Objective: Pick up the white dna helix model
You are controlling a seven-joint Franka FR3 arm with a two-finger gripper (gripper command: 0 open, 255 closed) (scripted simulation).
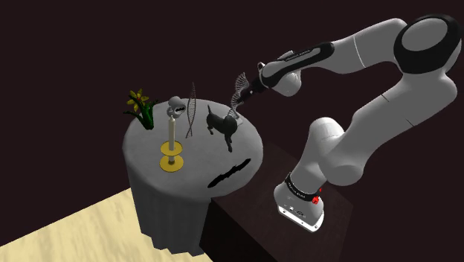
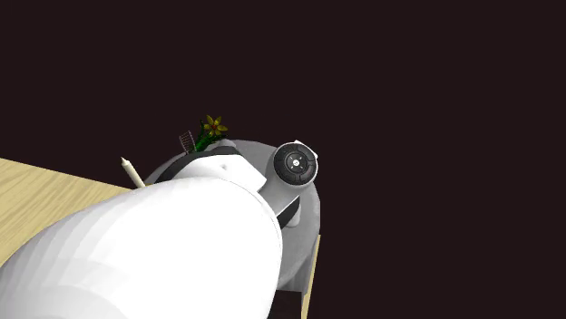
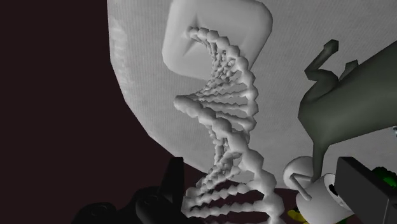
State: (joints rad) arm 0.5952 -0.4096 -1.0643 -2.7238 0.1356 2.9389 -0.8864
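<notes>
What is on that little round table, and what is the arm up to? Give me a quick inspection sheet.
Surface: round grey table on a pale wood floor.
Job's things: white DNA helix model, standing on its square base near the table's edge.
Clutter: dark animal figurine; candle on a gold holder; yellow flower; dark twisted ornament.
Gripper: gripper open, fingers apart with the helix's top between them, not clasped.
Cables: nothing seen.
Surroundings: black area all around; dark stand beside the table.
</notes>
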